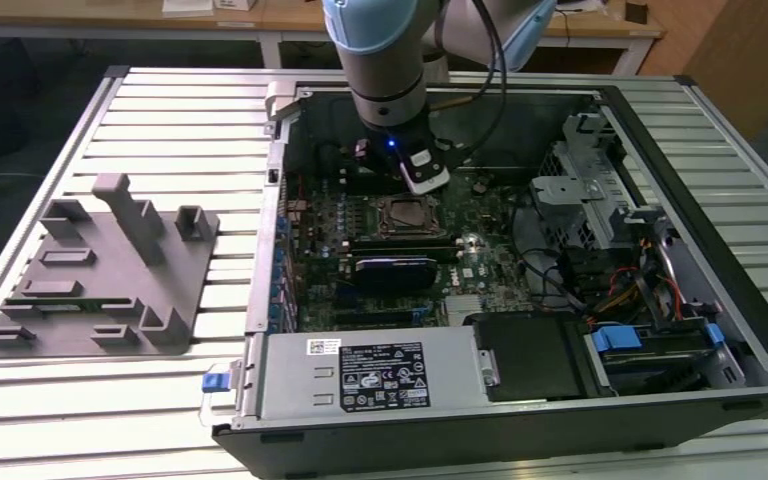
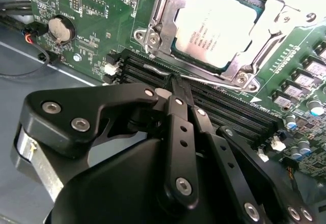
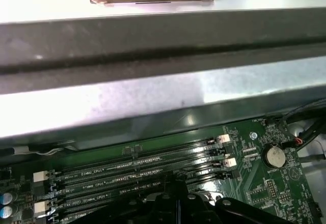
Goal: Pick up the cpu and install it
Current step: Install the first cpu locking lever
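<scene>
Since the cpu (image 2: 216,25) already sits in its socket frame (image 2: 153,35) at the top centre of the second wrist view, it lies just beyond my hand (image 2: 175,84). My fingers are pinched together on nothing, their tip over the black memory slots (image 2: 229,112) beside the socket. In the exterior view my hand (image 1: 418,178) hovers just above the socket.
</scene>
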You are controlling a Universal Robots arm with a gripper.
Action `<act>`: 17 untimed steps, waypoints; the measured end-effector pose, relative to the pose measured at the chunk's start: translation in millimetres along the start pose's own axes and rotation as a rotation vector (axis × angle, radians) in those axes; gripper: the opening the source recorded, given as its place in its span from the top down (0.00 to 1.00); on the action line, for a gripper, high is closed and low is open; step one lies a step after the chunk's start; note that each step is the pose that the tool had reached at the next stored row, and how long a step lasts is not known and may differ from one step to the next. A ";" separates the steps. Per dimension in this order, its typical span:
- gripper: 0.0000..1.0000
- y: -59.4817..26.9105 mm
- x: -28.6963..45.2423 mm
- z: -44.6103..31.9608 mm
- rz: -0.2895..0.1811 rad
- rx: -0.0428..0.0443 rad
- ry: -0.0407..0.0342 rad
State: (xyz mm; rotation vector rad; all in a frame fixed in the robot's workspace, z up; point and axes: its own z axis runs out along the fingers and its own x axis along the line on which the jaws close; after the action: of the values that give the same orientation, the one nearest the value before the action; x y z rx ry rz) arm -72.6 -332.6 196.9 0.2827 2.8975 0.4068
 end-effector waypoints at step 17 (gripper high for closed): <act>0.89 -5.1 0.8 6.9 -0.004 -0.0027 -0.0168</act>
State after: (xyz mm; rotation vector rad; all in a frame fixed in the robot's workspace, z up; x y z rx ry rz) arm -72.7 -335.6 188.8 0.2779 2.8804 0.4056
